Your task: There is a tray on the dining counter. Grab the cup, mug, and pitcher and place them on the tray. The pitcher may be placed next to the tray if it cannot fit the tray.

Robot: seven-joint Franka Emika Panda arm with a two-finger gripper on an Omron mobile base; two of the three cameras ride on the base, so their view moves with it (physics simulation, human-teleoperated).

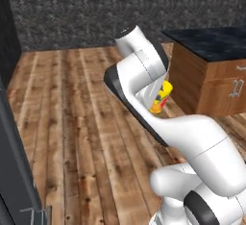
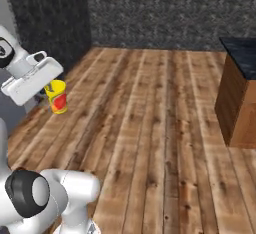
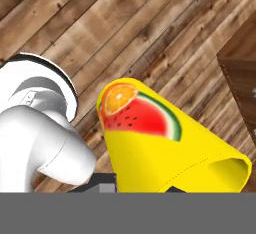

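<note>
You've got the cup (image 3: pixel 165 148) clenched in gripper (image 3: pixel 137 190), held above wood floor, well short of bench (image 1: pixel 211 43) | tray placement pending; mug, pitcher still to do.

Cup (image 1: pixel 162 96) mostly hidden behind the arm in the left base view, its near end cut by the hand view's bottom. Bench (image 2: pixel 240 95) cropped at right edge.
</note>
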